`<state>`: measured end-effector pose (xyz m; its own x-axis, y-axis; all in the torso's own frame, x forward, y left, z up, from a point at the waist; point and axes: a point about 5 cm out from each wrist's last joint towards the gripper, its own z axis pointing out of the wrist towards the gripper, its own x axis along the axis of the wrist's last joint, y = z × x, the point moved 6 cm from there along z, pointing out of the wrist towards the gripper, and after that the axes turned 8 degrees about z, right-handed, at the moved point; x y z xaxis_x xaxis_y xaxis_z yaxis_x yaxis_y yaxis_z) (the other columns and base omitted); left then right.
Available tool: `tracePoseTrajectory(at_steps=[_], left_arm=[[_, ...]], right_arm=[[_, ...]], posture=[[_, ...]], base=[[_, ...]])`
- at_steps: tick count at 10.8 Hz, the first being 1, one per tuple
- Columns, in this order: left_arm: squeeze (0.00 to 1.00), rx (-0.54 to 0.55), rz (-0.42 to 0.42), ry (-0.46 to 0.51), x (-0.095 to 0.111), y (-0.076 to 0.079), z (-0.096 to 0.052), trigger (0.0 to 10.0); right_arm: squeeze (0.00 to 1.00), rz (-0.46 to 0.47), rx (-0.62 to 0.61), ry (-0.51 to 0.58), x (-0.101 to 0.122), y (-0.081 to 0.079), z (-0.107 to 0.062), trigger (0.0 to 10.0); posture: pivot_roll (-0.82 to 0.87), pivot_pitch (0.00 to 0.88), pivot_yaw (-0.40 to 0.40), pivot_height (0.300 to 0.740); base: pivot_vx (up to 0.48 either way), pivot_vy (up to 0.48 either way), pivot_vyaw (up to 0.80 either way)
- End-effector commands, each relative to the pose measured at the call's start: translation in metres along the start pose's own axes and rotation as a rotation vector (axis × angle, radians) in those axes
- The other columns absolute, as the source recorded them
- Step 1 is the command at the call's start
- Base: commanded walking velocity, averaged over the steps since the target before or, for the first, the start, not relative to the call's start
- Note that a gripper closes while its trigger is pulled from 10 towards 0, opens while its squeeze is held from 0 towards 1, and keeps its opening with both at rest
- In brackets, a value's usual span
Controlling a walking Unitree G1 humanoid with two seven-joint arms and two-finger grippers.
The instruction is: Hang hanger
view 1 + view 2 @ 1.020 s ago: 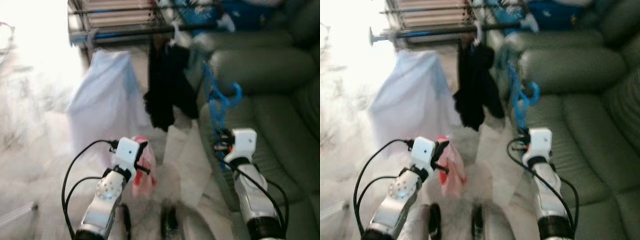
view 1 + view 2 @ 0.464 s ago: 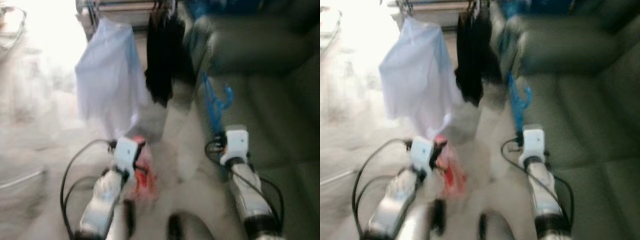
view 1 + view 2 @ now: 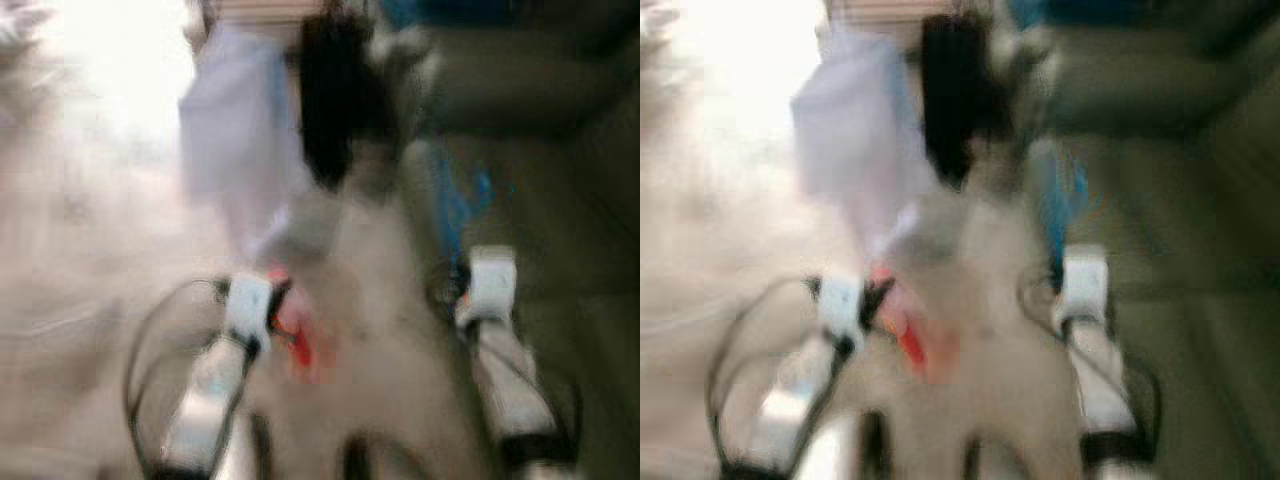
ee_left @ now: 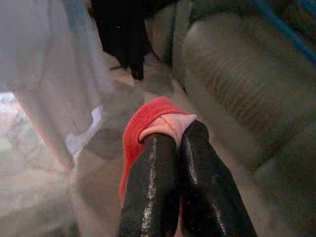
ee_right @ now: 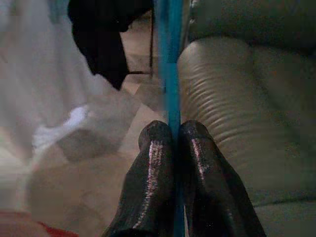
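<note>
Looking down through my head cameras: heavy blur, so I read only coarse shapes there.
Right gripper [image 5: 169,136]: clenched on the blue hanger [image 5: 169,59]; in the right wrist view both black fingers [image 5: 153,163] press against the thin blue bar from either side.
Blue hanger, place: in the left eye view it is a blue smear [image 3: 462,205] right of centre, rising from the white right wrist, in front of the sofa.
Left gripper [image 4: 173,133]: clamped on a red and pink cloth [image 4: 143,128]; the pink fold sits pinched between the two fingertips, the red part hangs past them.
Red and pink cloth, place: lower centre of the left eye view [image 3: 297,335], just beside the white left wrist.
Sofa [image 3: 560,150]: grey-green, ribbed cushions, filling the right side of the frame.
Black garment [image 3: 335,95]: hanging at the upper centre, next to the sofa's edge.
White garment [image 3: 235,130]: hanging just left of the black one, upper centre-left.
Floor [image 3: 90,300]: pale, washed out by bright light in the upper left.
</note>
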<state>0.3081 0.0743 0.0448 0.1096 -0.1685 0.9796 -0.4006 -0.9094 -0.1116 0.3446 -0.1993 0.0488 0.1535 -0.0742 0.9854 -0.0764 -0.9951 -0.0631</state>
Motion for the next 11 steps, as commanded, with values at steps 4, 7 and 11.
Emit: tracePoseTrajectory(at_steps=[4, 7, 11], left_arm=[[0.00, -0.036, 0.012, 0.018, 0.006, 0.005, 0.001, 10.0], [0.00, -0.082, 0.005, 0.027, 0.010, 0.012, 0.002, 10.0], [0.00, -0.093, 0.013, 0.022, 0.009, 0.013, 0.002, 10.0]], right_arm=[[0.00, 0.071, 0.097, 0.009, 0.002, -0.012, -0.008, 10.0], [0.00, 0.071, 0.085, 0.004, 0.003, -0.009, -0.006, 10.0], [0.00, 0.062, 0.082, -0.007, -0.001, -0.011, -0.006, 10.0]], posture=[[-0.02, 0.198, -0.038, 0.740], [-0.02, 0.202, -0.041, 0.740], [-0.02, 0.201, -0.044, 0.740]], base=[[0.000, 0.000, 0.00], [0.000, 0.208, -0.80], [0.000, 0.324, -0.80]])
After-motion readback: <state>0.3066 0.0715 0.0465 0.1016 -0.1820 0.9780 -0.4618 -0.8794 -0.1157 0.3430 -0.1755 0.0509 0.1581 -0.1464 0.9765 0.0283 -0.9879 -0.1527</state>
